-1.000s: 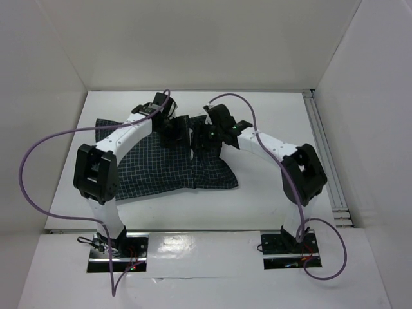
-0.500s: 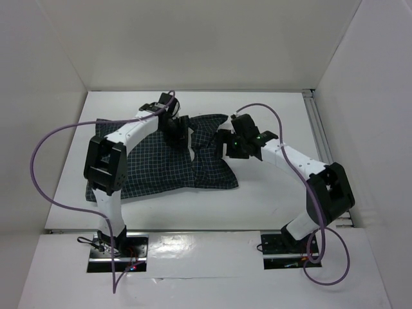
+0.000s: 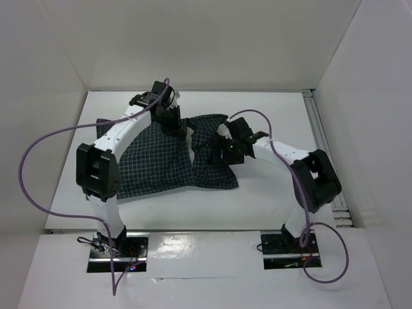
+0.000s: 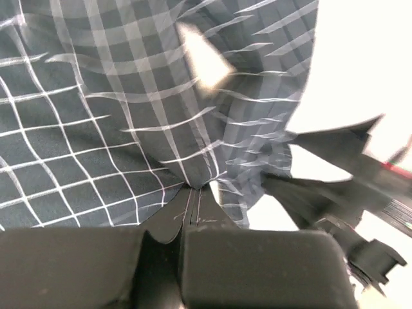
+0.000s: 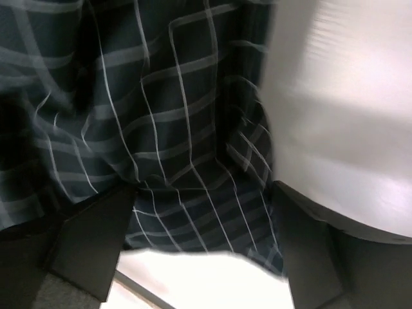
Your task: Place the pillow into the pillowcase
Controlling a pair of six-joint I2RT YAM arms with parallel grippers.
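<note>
The dark checked pillowcase [image 3: 154, 164] lies spread across the middle of the table, bunched and raised at its right part [image 3: 215, 174]. My left gripper [image 3: 171, 121] is at its far edge, shut on a pinched fold of the pillowcase [image 4: 161, 116], which fans out from the closed tips of the left gripper [image 4: 193, 192]. My right gripper [image 3: 223, 145] hovers over the case's right part. In its wrist view the right gripper [image 5: 203, 219] is open, with the checked pillowcase [image 5: 174, 129] lying between its fingers [image 5: 96, 238]. The pillow is hidden in every view.
White walls close in the table [image 3: 270, 187] at the back and on both sides. A rail [image 3: 325, 154] runs along the right edge. Purple cables [image 3: 38, 161] loop off both arms. The right arm's gripper [image 4: 341, 187] shows close by in the left wrist view.
The left gripper has shut on the pillowcase's far edge and shifted a little toward the back. The right gripper has opened wider and moved right and toward the front over the case.
</note>
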